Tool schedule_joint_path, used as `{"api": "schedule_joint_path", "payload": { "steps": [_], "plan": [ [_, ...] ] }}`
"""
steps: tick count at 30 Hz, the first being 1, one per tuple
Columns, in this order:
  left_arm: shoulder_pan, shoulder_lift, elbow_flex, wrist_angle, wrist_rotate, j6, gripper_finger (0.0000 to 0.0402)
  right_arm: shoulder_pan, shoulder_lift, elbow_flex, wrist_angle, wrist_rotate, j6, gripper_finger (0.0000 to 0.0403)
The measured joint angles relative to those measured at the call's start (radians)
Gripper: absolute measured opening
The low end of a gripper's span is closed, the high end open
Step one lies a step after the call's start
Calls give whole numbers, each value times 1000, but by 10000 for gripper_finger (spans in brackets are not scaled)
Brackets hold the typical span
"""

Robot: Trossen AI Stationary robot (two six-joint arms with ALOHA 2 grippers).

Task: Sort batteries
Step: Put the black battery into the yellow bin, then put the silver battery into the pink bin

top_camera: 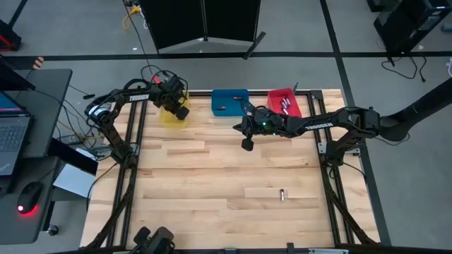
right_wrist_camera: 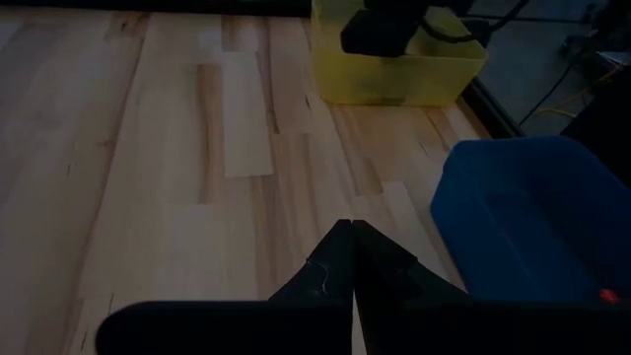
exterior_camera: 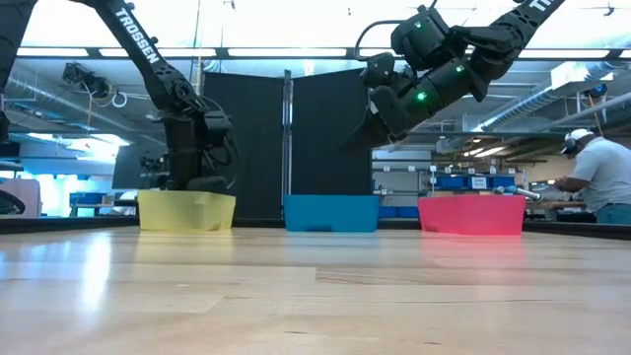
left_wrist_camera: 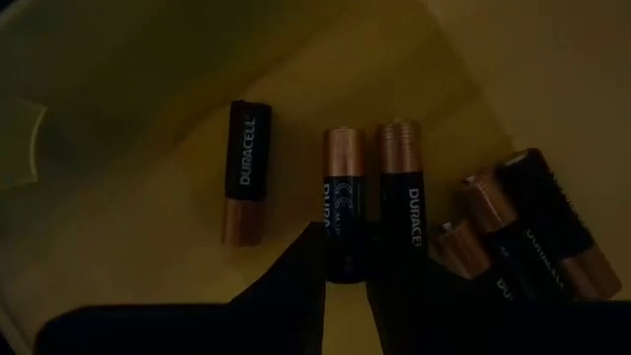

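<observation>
My left gripper point(left_wrist_camera: 345, 281) reaches down into the yellow bin point(top_camera: 173, 113) at the table's far left, shut on a black-and-copper battery point(left_wrist_camera: 344, 197). Several more batteries lie on the bin's floor, one apart point(left_wrist_camera: 245, 173), one right beside the held one point(left_wrist_camera: 406, 197), and others point(left_wrist_camera: 537, 222) piled by the wall. My right gripper point(top_camera: 247, 144) hangs shut above the table, in front of the blue bin point(top_camera: 229, 101), holding nothing. One small battery point(top_camera: 282, 194) lies on its side on the bare wood toward the near right. My left gripper has the battery's black end point(left_wrist_camera: 344, 258) pinched between its two fingers, which come from above, slanting steeply down. The battery points away from the fingers, copper end foremost, parallel to its neighbour. I cannot tell whether it rests on the bin's floor.
The red bin point(top_camera: 284, 101) at the far right holds small batteries. The three bins stand in a row along the far edge. Open wood stretches over the middle and near table point(top_camera: 212, 190). A person point(exterior_camera: 596, 177) works in the room behind.
</observation>
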Motion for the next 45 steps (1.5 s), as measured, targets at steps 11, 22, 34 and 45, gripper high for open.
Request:
{"api": "schedule_joint_path", "payload": {
  "steps": [11,22,34,45],
  "plan": [
    [0,2,10,-27,-4,21,111,0,0,0,1,0,-6,12],
    [-21,-18,55,-35,-53,31,111,-2,0,0,26,-1,0,28],
    [-128,-264,-89,83,-121,5,133,-3,0,0,25,32,0,68],
    [-285,-585,-376,360,-131,-39,137,12,-3,1,1,37,39,98]
  ]
}}
